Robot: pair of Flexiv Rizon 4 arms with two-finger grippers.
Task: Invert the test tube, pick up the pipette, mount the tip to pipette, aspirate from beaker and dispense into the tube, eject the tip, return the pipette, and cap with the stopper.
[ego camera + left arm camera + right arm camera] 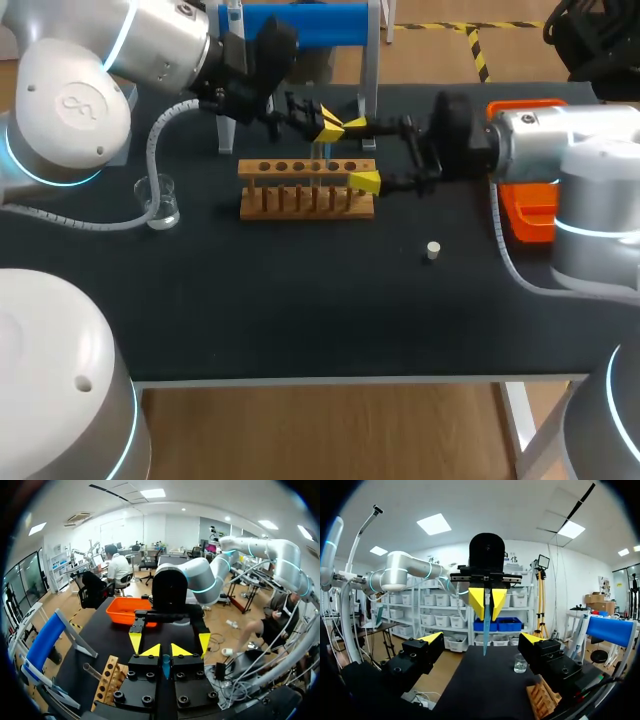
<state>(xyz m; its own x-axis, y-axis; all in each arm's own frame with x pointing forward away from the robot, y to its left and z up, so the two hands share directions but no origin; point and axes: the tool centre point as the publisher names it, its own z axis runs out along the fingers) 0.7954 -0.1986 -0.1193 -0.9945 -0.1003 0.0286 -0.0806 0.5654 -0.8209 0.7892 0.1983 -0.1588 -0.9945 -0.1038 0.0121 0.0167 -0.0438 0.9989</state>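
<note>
My left gripper [331,124] hangs over the wooden tube rack [307,188], shut on a thin blue pipette tip [322,158] that points down at the rack's holes. In the right wrist view the left gripper [487,602] pinches the pipette tip near its upper end. My right gripper [362,153] faces it, open, with one yellow tip on each side of the pipette tip and not touching it. From the left wrist, the left gripper [165,651] is closed on the pipette tip's end [165,665]. A glass beaker [160,200] stands left of the rack. A small white stopper [432,250] lies to the rack's front right.
An orange tray [530,210] sits at the table's right edge under my right arm. A blue-topped pipette stand [300,25] rises behind the rack. From the right wrist, the beaker [520,663] and the rack's end [545,700] lie ahead on the black tabletop [300,300].
</note>
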